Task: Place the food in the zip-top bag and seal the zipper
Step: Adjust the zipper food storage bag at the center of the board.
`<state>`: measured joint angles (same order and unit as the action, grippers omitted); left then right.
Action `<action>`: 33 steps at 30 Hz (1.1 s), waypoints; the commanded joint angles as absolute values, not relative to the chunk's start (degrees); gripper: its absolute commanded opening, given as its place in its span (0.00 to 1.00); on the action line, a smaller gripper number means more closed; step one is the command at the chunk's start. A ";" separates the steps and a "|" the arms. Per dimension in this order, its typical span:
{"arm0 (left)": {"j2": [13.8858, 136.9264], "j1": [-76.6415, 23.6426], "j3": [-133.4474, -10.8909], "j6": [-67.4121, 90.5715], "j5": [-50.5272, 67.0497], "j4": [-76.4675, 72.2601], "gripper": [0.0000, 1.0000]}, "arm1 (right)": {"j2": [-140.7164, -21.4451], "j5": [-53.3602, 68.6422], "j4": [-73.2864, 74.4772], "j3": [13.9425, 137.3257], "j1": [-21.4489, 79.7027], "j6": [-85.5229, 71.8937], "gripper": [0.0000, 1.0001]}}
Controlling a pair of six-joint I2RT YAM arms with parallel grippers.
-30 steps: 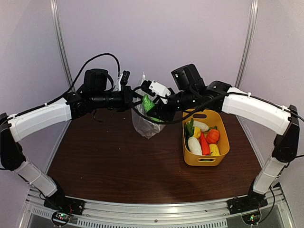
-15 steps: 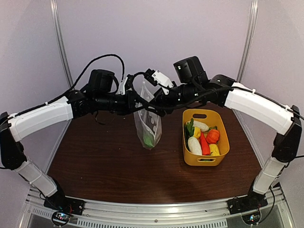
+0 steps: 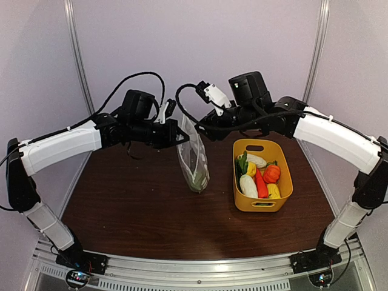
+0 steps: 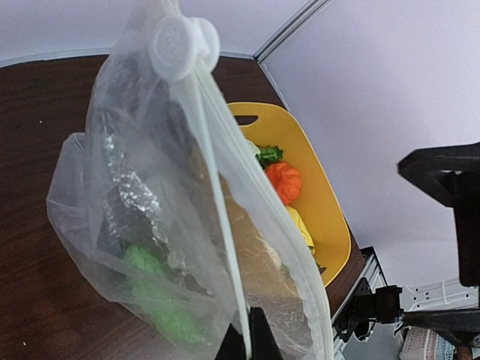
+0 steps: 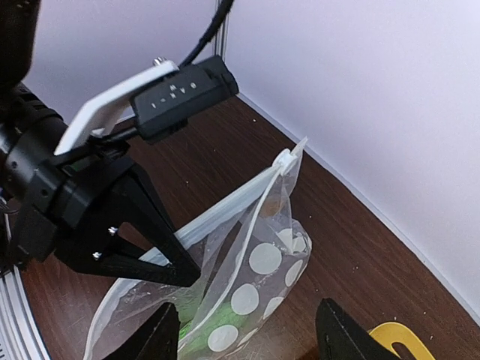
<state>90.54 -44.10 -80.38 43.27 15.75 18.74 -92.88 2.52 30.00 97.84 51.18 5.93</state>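
While left hand (image 4: 244, 343) clenched zipper (image 4: 217, 187) of zip-top bag (image 3: 194, 160) near worktop's (image 3: 121, 206) far edge, right hand (image 5: 251, 334) hovered released beside it; green food (image 4: 161, 311) inside.

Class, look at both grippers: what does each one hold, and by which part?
Left gripper pinches the zip-top bag by its zipper strip, away from the slider; right gripper is open, holding nothing.

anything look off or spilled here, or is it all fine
Nothing is spilled or damaged. The zip-top bag hangs from the left gripper, pinched partway along one side of its mouth, and sags with one green piece at the bottom. The other food sits tidily in the yellow basket.
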 commanded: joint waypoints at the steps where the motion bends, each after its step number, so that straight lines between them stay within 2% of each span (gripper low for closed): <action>1: 91.36 -44.21 -83.45 41.06 13.44 20.26 0.00 | -96.61 -0.55 30.78 97.90 50.80 -1.33 0.63; 6: 91.72 -44.29 -84.58 40.10 11.78 22.05 0.00 | -100.19 3.95 32.18 100.54 50.86 -4.59 0.62; 8: 91.83 -44.22 -84.79 39.99 11.76 22.25 0.00 | -101.40 3.15 32.57 100.99 50.81 -5.22 0.58; 10: 91.93 -44.30 -85.09 39.80 11.95 22.46 0.00 | -102.42 2.72 33.07 101.50 50.80 -5.98 0.49; 14: 94.79 -44.30 -91.06 36.83 5.44 32.69 0.00 | -102.68 -1.94 33.14 102.86 50.80 -7.44 0.21; 18: 100.04 -45.36 -99.24 31.89 -11.38 47.11 0.00 | -102.06 -10.65 33.83 104.60 50.49 -8.35 0.00; 22: 101.44 -47.79 -103.53 30.57 -23.97 53.75 0.00 | -102.93 -16.63 34.33 103.71 50.03 -9.39 0.00; 29: 102.60 -49.35 -106.23 29.56 -16.66 51.89 0.00 | -106.57 -17.57 33.95 103.79 49.66 -10.09 0.00; 33: 103.45 -49.39 -108.79 29.66 -23.06 56.89 0.00 | -106.02 -17.86 33.30 104.58 49.33 -8.88 0.01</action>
